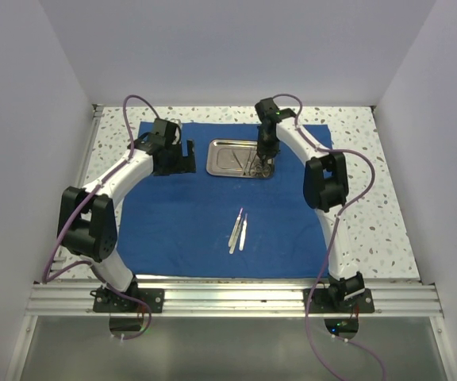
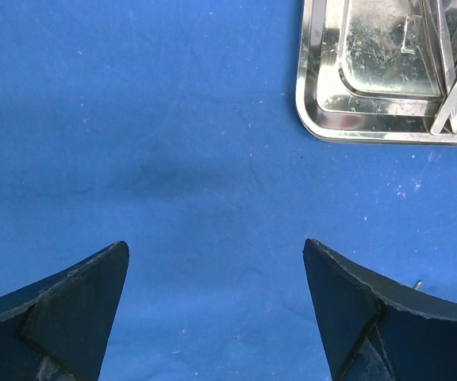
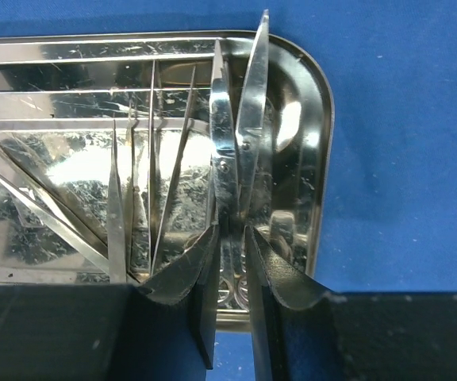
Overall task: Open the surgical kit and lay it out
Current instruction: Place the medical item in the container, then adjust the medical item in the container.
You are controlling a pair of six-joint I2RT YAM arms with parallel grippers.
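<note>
The royal-blue cloth lies spread flat over the table. The steel tray sits on its far middle. Three thin silver instruments lie side by side on the cloth's centre. My right gripper reaches into the tray's right end. In the right wrist view it is closing on the scissors just below the pivot, blades pointing away. Other thin instruments lie in the tray. My left gripper is open and empty over bare cloth, left of the tray.
The speckled tabletop shows around the cloth. White walls close in the left, right and back. An aluminium rail with the arm bases runs along the near edge.
</note>
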